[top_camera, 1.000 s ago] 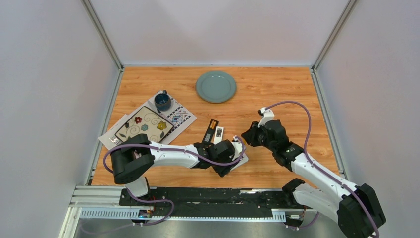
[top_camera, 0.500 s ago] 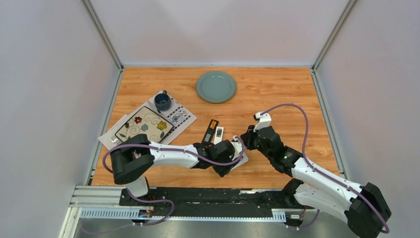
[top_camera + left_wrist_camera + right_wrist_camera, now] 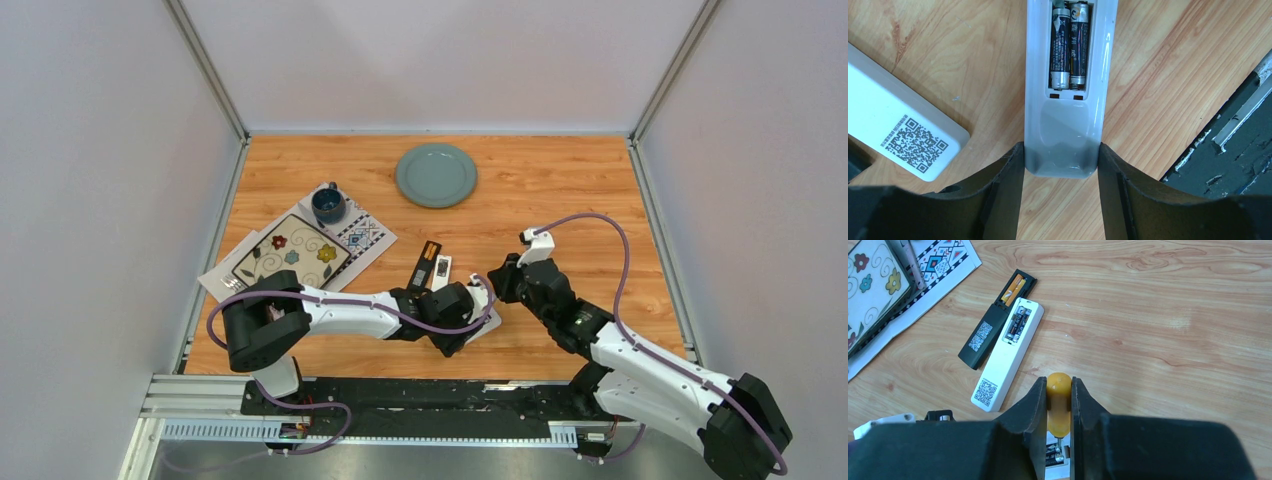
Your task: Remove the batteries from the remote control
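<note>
One change since a sec ago, all on my right side: in the top view the right gripper (image 3: 503, 280) has crept toward 7 o'clock and now sits just beside my left gripper (image 3: 480, 312). Left arm hasn't budged, same grip, same spot near the table's (image 3: 560, 190) front edge.

Left fingers are pressed on the two long edges of the white remote (image 3: 1063, 145), at its 6 o'clock end in the left wrist cam, back side up w/ the compartment open. Both batteries (image 3: 1068, 45) are still inside, side by side & touching, long axis running 12-to-6, same line as the remote itself. Silvery caps face 6; the far ends run off the frame's top edge.

Right fingers are clamped tight on the yellow handle of the screwdriver (image 3: 1059, 405). Its shaft points to 6 in the right wrist cam, tip right at the batteries; can't tell if it touches.

At 10 o'clock from that handle lie a second white remote (image 3: 1008, 357) & a black remote (image 3: 995, 327), side by side, both w/ compartments open
</note>
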You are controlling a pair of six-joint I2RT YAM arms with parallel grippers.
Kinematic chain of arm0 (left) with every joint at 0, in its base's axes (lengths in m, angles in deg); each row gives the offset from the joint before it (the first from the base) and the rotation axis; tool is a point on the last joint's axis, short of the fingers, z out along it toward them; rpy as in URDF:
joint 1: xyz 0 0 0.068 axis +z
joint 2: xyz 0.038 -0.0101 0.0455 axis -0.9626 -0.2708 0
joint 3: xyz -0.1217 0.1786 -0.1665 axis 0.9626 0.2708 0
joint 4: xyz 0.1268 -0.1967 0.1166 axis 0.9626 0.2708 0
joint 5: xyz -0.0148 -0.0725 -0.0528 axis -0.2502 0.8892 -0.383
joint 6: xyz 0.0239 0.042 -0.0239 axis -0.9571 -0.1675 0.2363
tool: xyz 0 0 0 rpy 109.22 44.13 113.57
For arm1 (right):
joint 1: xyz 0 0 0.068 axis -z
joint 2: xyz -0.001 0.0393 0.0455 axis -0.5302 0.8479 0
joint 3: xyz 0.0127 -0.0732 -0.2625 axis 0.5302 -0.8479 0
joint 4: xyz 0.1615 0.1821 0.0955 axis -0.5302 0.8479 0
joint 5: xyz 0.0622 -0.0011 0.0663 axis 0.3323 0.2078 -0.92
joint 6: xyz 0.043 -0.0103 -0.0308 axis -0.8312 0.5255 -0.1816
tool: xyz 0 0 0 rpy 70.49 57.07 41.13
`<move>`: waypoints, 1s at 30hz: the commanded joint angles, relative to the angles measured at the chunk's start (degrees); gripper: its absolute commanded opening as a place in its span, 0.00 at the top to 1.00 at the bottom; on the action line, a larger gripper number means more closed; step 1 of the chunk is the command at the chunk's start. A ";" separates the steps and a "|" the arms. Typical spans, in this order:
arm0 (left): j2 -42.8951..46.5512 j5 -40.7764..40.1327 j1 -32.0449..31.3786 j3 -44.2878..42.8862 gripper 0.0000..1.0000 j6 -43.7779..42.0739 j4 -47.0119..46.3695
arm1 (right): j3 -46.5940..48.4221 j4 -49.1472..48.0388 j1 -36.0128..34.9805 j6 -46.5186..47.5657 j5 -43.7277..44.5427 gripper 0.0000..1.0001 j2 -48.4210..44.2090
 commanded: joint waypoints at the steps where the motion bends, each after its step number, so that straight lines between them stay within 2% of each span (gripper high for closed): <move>1: 1.09 1.06 -0.20 1.49 1.00 1.81 1.17 | -1.62 1.89 -0.15 -3.38 -2.69 1.00 -0.71; 10: 1.09 1.50 -0.20 1.93 1.00 2.25 0.47 | -1.63 -1.01 1.17 -9.53 -10.78 1.00 -1.68; 20: 0.91 0.88 -0.20 2.20 1.00 2.52 0.20 | -1.10 1.62 1.26 -11.20 -13.07 1.00 -6.42; 30: 2.32 0.09 -0.20 3.34 1.00 2.87 -0.06 | -0.75 4.08 2.13 -8.40 -2.18 1.00 -6.96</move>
